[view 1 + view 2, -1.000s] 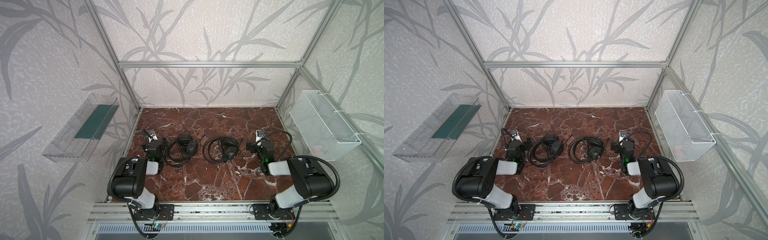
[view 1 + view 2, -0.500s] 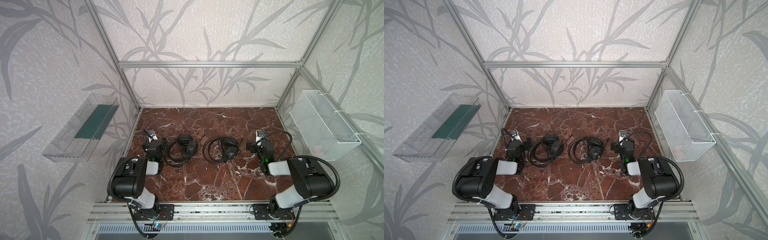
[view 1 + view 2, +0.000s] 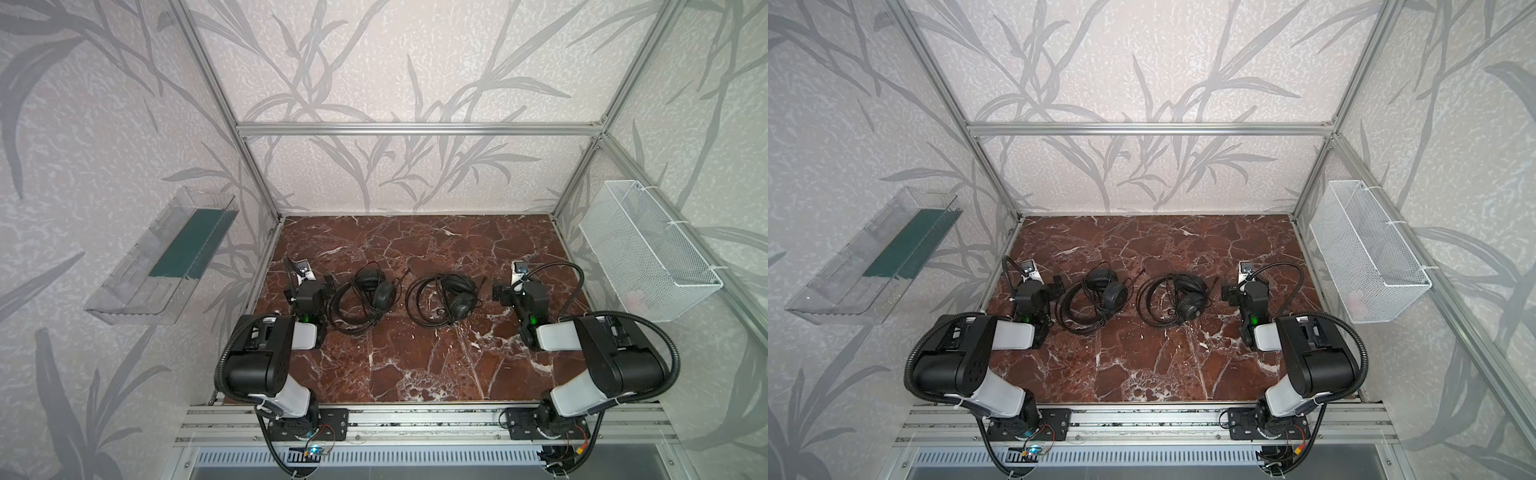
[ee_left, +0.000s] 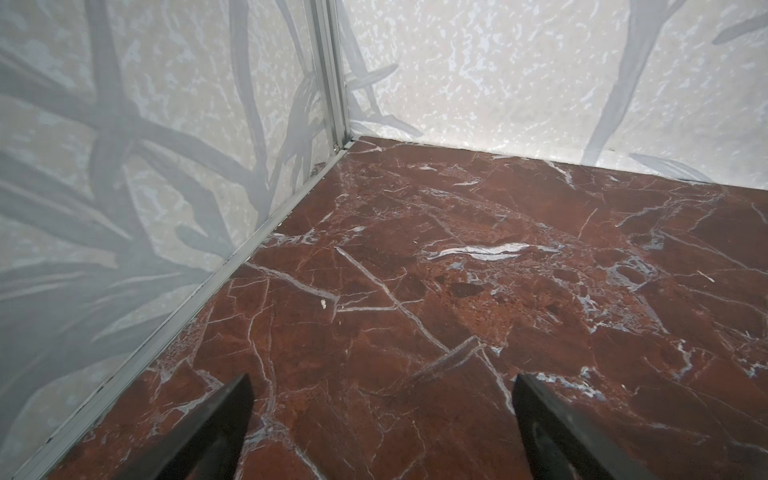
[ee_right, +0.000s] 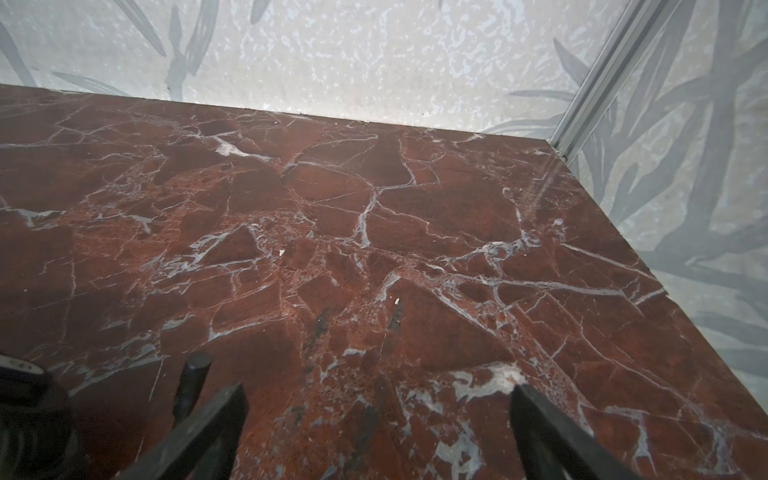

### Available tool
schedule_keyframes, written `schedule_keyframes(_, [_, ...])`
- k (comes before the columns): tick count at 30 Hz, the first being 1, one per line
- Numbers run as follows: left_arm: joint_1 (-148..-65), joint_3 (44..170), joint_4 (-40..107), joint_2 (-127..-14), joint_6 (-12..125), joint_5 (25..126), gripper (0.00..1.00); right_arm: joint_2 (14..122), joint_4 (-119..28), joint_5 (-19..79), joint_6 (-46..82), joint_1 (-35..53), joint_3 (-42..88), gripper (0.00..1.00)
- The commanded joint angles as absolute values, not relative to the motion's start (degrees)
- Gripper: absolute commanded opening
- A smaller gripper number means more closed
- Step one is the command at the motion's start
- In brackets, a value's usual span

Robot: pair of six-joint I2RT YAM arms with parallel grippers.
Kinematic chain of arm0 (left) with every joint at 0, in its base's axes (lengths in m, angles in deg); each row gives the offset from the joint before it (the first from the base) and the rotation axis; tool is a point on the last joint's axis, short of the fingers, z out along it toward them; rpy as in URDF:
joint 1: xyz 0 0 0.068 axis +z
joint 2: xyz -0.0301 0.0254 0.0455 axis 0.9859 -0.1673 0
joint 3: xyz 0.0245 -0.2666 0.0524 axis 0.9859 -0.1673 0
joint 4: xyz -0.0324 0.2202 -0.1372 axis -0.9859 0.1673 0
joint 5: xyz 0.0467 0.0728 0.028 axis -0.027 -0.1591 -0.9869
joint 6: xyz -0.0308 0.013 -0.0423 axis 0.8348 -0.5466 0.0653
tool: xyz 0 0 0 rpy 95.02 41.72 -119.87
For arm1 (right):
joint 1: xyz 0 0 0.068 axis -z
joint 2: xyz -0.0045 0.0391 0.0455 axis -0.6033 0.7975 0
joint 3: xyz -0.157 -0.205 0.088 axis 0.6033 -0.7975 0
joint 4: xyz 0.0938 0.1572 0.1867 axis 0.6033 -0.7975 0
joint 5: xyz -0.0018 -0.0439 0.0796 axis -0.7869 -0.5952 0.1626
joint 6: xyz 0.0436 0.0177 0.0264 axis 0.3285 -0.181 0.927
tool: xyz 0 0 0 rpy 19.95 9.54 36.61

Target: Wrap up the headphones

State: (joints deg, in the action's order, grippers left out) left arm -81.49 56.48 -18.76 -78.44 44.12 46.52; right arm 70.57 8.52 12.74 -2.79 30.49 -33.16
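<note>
While the left gripper (image 3: 309, 286) and right gripper (image 3: 519, 289) stand spread wide and empty in a top view, the headphones (image 3: 384, 293) lie between them. Left wrist: bare table (image 4: 457, 270) ahead, frame rail (image 4: 199, 299) outside one jaw. Right wrist: earcup (image 5: 29, 419) outside one jaw.

You will find no readable text, label, brand, number or sign in any view; nothing on the walls, the frame or the arms carries lettering you could make out.

No visible shift of headphones (image 3: 384, 293)
</note>
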Motion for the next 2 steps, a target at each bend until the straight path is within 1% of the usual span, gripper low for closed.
schedule_keyframes(1, [-81.8, 56.0, -20.0, -79.1, 42.9, 45.8, 0.99, 71.0, 8.6, 16.7, -4.5, 30.6, -32.0, 0.99])
schedule_keyframes(2, [-81.8, 55.9, -20.0, -79.0, 42.9, 45.8, 0.99, 71.2, 8.9, 16.5, -4.3, 30.7, -32.0, 0.99])
